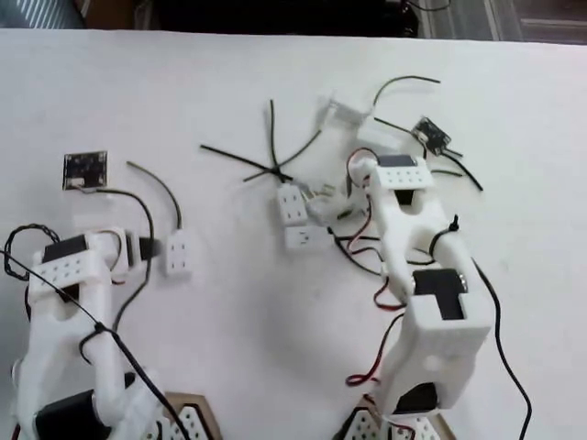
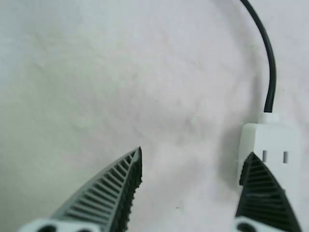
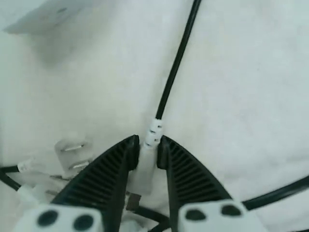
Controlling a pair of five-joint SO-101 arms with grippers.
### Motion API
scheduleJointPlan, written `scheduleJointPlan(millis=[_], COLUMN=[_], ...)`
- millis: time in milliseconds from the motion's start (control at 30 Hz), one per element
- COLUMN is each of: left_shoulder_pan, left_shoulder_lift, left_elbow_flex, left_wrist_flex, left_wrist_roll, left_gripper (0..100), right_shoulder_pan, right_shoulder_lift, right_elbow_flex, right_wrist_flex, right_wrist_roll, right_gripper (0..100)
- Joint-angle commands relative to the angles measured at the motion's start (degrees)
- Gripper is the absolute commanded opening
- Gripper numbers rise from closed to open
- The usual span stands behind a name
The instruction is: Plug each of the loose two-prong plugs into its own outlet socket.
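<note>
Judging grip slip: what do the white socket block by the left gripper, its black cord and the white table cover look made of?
White socket block: likely smooth moulded plastic, crisp slot edges. Black cord: rubber or vinyl sheath, faint gloss along its curve. White table cover: perhaps cloth or paper, matte and softly mottled.

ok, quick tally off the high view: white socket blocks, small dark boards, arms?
White socket blocks: 3
Small dark boards: 2
Robot arms: 2
Total: 7
</note>
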Motion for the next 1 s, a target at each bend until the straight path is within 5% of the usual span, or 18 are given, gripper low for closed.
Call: scheduleJointPlan(millis=[0,333,667,967], left_shoulder_pan=[-0.13,-0.13,-0.13,-0.13], left_shoulder_lift=[-1.71,-1.71,-1.71,-1.71], left_elbow_flex=[-0.26,-0.26,-0.26,-0.26], left_wrist_flex=[-0.97,-0.97,-0.97,-0.97], left_wrist_roll=[-0.18,-0.18,-0.18,-0.18], left_gripper=[32,32,32,32], right_shoulder_pan=[-0.04,0.13,1.1,-2.86], right_shoulder_lift=[-8.66,-25.54,-22.81,-13.23], right_elbow_flex=[-1.05,-0.79,10.81,17.05], right_wrist_flex=[4.35,18.77,23.96,18.33], right_wrist_roll=[5.89,35.34,69.71,76.22], right_gripper=[1.7,1.7,1.7,1.8])
